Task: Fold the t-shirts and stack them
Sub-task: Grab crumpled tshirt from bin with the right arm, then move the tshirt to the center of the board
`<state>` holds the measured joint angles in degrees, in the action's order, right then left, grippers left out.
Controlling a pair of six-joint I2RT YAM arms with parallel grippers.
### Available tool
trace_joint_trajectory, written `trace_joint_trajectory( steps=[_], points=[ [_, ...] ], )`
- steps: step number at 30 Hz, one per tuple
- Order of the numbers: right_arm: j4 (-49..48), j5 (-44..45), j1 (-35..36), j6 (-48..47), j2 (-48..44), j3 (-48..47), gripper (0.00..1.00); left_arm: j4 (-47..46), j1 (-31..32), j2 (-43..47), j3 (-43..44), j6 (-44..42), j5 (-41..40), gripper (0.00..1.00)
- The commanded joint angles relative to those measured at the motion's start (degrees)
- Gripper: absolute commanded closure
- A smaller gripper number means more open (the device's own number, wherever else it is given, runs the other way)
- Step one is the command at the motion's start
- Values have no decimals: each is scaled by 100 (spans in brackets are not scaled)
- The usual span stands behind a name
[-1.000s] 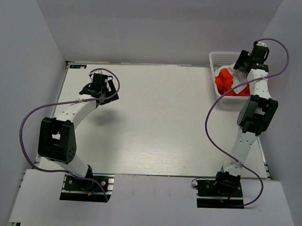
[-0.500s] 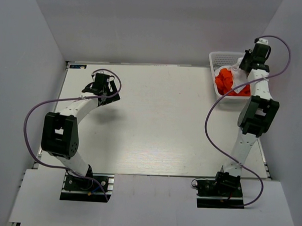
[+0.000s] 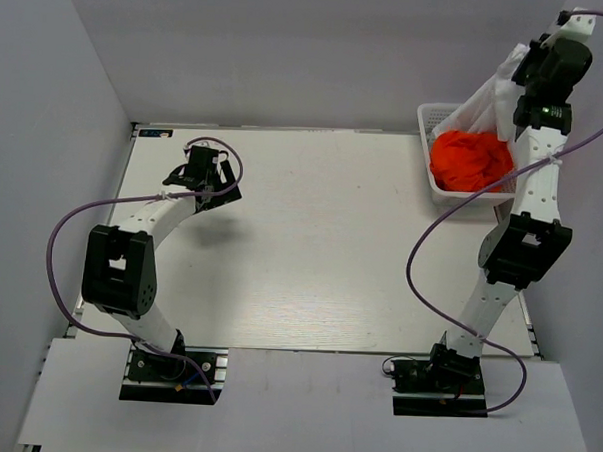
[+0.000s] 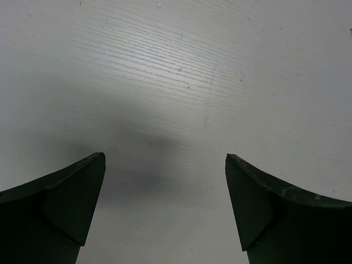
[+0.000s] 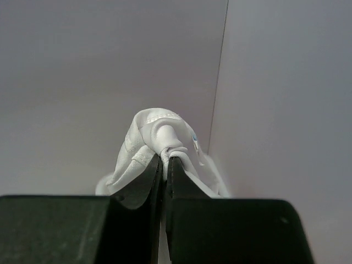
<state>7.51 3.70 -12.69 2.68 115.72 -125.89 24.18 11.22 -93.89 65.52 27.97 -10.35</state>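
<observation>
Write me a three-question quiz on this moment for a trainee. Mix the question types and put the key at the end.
1. Fill in: the orange t-shirts lie in the white ____.
2. What is the right gripper shut on? A) an orange t-shirt B) the white t-shirt C) nothing
3. True or false: the left gripper has its fingers closed on fabric.

Key: 1. basket. 2. B. 3. False: its fingers stand apart over bare table.
</observation>
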Motion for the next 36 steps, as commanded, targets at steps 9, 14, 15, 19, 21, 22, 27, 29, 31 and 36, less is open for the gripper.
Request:
trace_joint_trajectory(
  steps=[9,14,15,19,21,22,27,29,31,36],
  points=[
    [-1883,-556,12,207,-762,-806,100,-229,20,591,40,-72,112,0],
    [-2288,-896,29,434,-735,-1219,100,-230,20,775,-21,-72,174,0],
    [-2541,-959,38,531,-770,-1176,100,-230,20,775,-21,-72,174,0],
    [-2842,-1635,56,1049,-1050,-1079,100,-230,20,994,-74,-72,174,0],
    [-2782,-2311,195,1410,-1113,-1035,100,-282,20,1109,-126,-72,174,0],
    [-2720,-2539,240,1428,-1200,-1061,100,-283,20,1240,-127,-72,174,0],
    [-2464,-3587,644,2034,-1824,-90,100,-2,20,1775,-127,-72,174,0],
    [-2343,-3945,969,2026,-2097,222,100,-1,20,1996,-179,-10,121,0],
    [-2001,-4209,1258,2009,-2115,187,100,130,20,2295,-180,112,121,0],
    [-1648,-3984,2181,1484,-2316,836,100,779,20,2621,-119,525,-379,0]
  ],
)
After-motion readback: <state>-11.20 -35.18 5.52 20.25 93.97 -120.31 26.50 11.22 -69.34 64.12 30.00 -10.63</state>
